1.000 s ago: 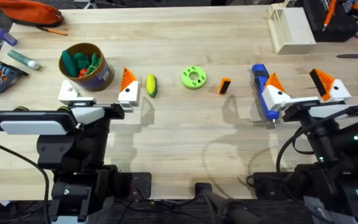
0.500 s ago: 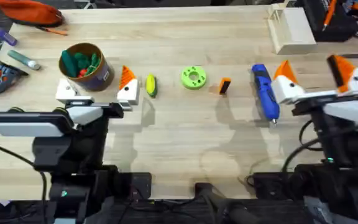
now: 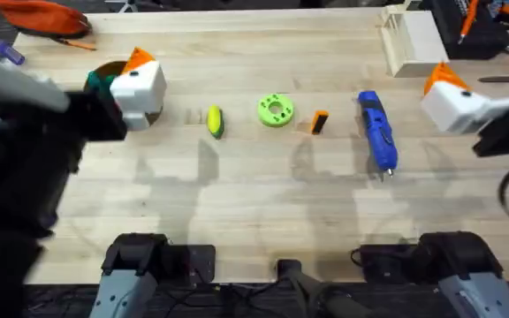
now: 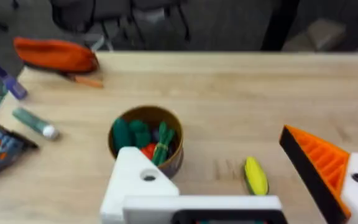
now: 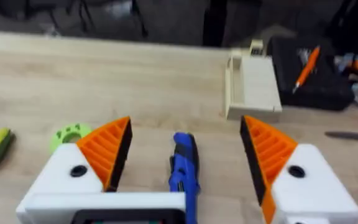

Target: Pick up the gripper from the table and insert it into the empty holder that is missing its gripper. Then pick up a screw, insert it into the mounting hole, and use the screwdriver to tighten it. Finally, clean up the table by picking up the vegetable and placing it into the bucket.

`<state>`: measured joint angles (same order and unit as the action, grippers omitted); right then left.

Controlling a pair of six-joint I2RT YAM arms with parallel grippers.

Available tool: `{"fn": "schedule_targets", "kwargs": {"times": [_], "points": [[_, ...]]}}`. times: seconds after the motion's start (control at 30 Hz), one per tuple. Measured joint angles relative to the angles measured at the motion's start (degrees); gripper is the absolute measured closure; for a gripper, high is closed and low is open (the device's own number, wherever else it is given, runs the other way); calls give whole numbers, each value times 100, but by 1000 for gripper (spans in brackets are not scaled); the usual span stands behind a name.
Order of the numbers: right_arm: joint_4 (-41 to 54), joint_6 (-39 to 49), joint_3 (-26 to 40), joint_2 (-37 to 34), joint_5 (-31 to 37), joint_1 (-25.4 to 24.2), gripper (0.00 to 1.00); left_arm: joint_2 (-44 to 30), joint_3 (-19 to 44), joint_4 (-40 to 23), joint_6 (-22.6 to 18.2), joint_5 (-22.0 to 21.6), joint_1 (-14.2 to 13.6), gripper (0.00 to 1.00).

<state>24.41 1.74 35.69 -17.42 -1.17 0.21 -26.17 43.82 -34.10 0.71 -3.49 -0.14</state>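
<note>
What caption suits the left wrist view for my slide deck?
Left gripper, one white holder missing its orange finger, above the bucket and vegetable.

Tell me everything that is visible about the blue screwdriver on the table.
The screwdriver is pen-shaped, blue, and looks like plastic, with a thin metal bit at the end nearer the arms' bases. It lies flat on the wooden table, lengthwise away from the bases, right of the small orange gripper. Nothing touches it.

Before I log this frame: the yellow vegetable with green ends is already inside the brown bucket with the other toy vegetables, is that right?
Not quite. The vegetable lies on the table, apart from the bucket, as the overhead and left wrist views show. The bucket does hold other toy vegetables.
</note>
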Motion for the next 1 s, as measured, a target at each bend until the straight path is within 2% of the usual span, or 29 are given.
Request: {"fn": "schedule_targets", "kwargs": {"times": [0.23, 0.43, 0.53, 0.87, 1.0], "points": [[1668, 78, 1696, -1974, 0, 0, 9, -1841, 1288, -1219, 0, -58, 0, 15], [2750, 129, 2704, -3376, 2, 0, 8, -2914, 1859, -1850, -2, -59, 0, 15], [2980, 129, 3016, -3901, 2, 0, 7, -3295, 1962, -1920, -2, -39, 0, 15], [3007, 129, 3096, -4408, 0, 0, 8, -3877, 1973, -2001, 10, -20, -12, 15], [2997, 129, 3101, -4409, 0, 0, 8, -4181, 2073, -2179, 157, -22, -214, 15]]}}
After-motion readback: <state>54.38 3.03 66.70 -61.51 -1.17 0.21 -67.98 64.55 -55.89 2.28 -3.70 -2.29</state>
